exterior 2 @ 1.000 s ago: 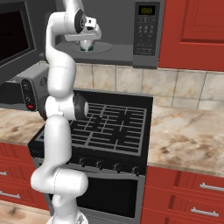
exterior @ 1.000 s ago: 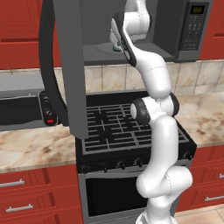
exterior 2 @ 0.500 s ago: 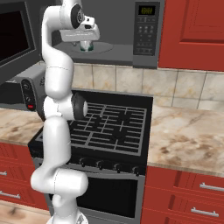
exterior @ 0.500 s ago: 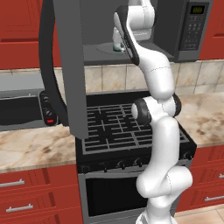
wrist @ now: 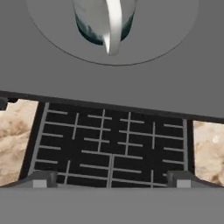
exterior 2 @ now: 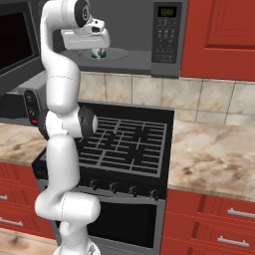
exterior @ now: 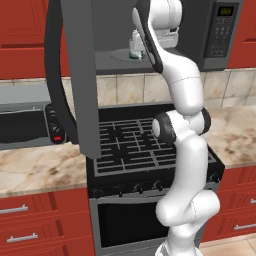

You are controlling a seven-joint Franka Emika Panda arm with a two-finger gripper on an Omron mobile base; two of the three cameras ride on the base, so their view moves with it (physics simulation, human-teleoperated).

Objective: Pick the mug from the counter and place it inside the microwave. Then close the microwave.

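Now claw [wrist: 109, 178] wide open, holds nothing; mug [wrist: 104, 19] in microwave [exterior: 165, 57].

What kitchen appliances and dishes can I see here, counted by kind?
Mug: 1, standing inside the microwave
Microwave: 1, door swung open
Stove: 1
Toaster oven: 1, on the counter
Total: 4
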